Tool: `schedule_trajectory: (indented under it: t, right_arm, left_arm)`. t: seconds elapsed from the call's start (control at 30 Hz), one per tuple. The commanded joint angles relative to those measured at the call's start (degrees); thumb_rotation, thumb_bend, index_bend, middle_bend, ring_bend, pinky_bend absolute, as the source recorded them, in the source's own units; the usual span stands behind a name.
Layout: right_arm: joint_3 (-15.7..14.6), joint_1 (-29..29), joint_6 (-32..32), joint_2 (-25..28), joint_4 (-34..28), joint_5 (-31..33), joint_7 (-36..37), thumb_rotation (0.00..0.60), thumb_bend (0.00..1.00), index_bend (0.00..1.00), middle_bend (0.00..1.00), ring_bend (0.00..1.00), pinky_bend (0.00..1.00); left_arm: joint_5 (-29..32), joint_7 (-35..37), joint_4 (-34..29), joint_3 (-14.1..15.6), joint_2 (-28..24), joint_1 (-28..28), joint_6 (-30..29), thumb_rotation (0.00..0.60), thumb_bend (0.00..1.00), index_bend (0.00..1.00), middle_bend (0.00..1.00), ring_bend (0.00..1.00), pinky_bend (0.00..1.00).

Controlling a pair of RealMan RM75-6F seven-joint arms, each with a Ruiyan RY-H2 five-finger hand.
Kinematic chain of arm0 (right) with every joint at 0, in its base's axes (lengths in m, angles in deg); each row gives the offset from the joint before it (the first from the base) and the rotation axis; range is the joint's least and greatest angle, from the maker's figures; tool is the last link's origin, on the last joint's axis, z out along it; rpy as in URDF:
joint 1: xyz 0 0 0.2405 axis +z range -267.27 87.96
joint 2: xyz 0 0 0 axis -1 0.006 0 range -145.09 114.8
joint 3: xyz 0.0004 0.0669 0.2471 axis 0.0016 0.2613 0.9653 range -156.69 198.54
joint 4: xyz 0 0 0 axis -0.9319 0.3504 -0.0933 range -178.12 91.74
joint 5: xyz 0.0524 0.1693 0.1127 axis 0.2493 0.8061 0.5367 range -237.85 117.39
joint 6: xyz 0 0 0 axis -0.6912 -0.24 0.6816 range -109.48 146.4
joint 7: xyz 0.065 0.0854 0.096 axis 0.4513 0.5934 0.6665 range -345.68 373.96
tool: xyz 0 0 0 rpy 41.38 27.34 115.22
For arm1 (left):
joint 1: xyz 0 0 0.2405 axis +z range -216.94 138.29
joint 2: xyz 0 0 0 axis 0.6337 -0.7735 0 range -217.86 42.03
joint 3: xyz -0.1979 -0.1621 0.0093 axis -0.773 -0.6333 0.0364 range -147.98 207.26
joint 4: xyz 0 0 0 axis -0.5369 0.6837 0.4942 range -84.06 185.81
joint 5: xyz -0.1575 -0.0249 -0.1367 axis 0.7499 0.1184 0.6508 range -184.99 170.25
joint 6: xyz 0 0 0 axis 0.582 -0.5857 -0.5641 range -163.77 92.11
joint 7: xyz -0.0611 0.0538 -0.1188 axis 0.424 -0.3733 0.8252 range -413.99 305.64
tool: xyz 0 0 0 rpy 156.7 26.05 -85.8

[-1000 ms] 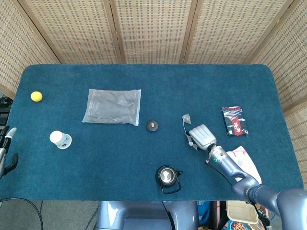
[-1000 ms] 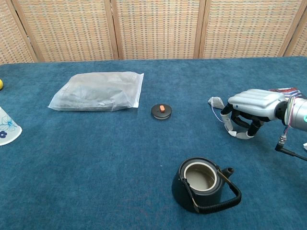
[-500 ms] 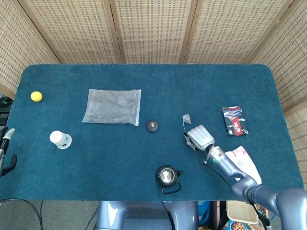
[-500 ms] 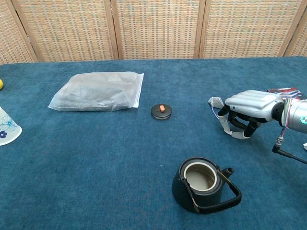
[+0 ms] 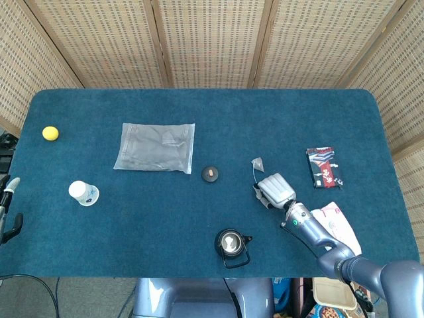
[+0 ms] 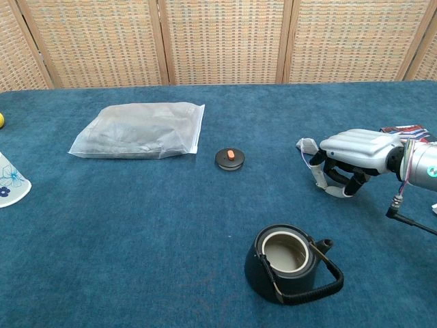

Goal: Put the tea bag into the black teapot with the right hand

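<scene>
The tea bag (image 5: 257,162) (image 6: 306,145) lies on the blue cloth, its string trailing toward my right hand (image 5: 275,189) (image 6: 349,156). That hand rests just right of the bag with its fingers arched down over the string and nothing visibly gripped. The black teapot (image 5: 232,246) (image 6: 289,264) stands open near the table's front edge, in front and to the left of that hand. Its lid (image 5: 210,173) (image 6: 230,158), with an orange knob, lies apart on the cloth. My left hand (image 5: 8,211) shows only at the far left edge, off the table, holding nothing.
A clear plastic bag (image 5: 156,147) (image 6: 140,129) lies at back left. A yellow ball (image 5: 50,133) and an upside-down paper cup (image 5: 83,193) sit at far left. A red-and-black packet (image 5: 324,167) and a white wrapper (image 5: 339,225) lie right of my right hand.
My right hand has crept a little closer to the tea bag, fingers staying arched over the string. The tea bag and the teapot have not moved; the left hand has shifted slightly left.
</scene>
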Motion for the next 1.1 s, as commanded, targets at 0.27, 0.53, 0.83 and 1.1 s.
schedule_trajectory:
  t: [0.27, 0.53, 0.83, 1.1]
  right_arm:
    - [0.06, 0.04, 0.19, -0.21, 0.28, 0.06, 0.2, 0.6, 0.59, 0.62, 0.87, 0.9, 0.92]
    - [0.14, -0.08, 0.37, -0.35, 0.76, 0.23, 0.58, 0.6, 0.63, 0.62, 0.87, 0.9, 0.92]
    - [0.45, -0.31, 1.48, 0.53, 0.23, 0.1, 1.15, 0.6, 0.64, 0.63, 0.87, 0.9, 0.92]
    - [0.94, -0.74, 3.58, 2.54, -2.16, -0.28, 1.28, 0.6, 0.65, 0.64, 0.87, 0.9, 0.92]
  left_arm:
    - [0.03, 0.0, -0.01, 0.0, 0.0, 0.13, -0.04, 0.6, 0.54, 0.03, 0.0, 0.0, 0.0]
    - [0.1, -0.1, -0.06, -0.08, -0.01, 0.15, -0.05, 0.6, 0.54, 0.03, 0.0, 0.0, 0.0]
    - [0.08, -0.42, -0.33, -0.12, -0.06, 0.11, 0.0, 0.6, 0.54, 0.03, 0.0, 0.0, 0.0]
    - [-0.03, -0.82, -0.74, -0.2, -0.12, -0.01, -0.03, 0.6, 0.54, 0.03, 0.0, 0.0, 0.0]
